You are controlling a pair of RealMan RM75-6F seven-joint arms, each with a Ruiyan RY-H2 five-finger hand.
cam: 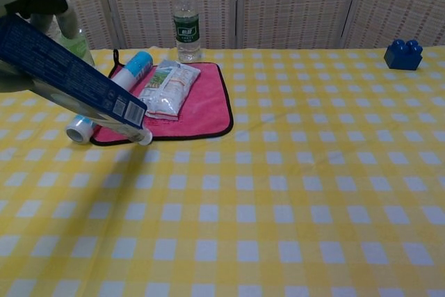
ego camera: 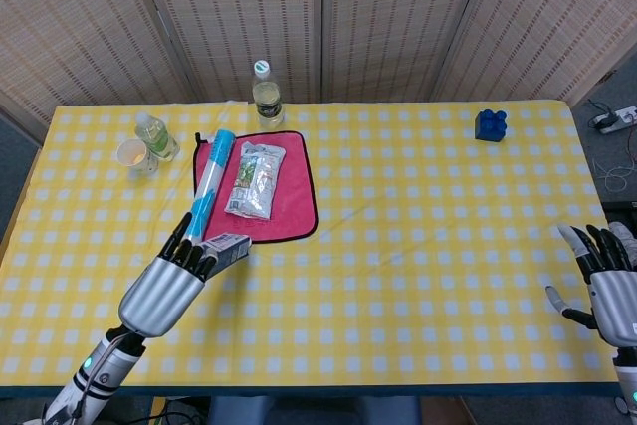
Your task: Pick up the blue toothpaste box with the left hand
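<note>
The left hand (ego camera: 164, 291) grips the box (cam: 69, 78), fingers (ego camera: 184, 251) wrapped over it, holding it tilted above the near-left worktop (ego camera: 418, 276). The right hand (ego camera: 609, 291) waits empty at the right, fingers spread. Farther, a red mat (ego camera: 289, 211).

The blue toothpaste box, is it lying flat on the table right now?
No, the left hand holds the blue toothpaste box tilted in the air above the table.
</note>
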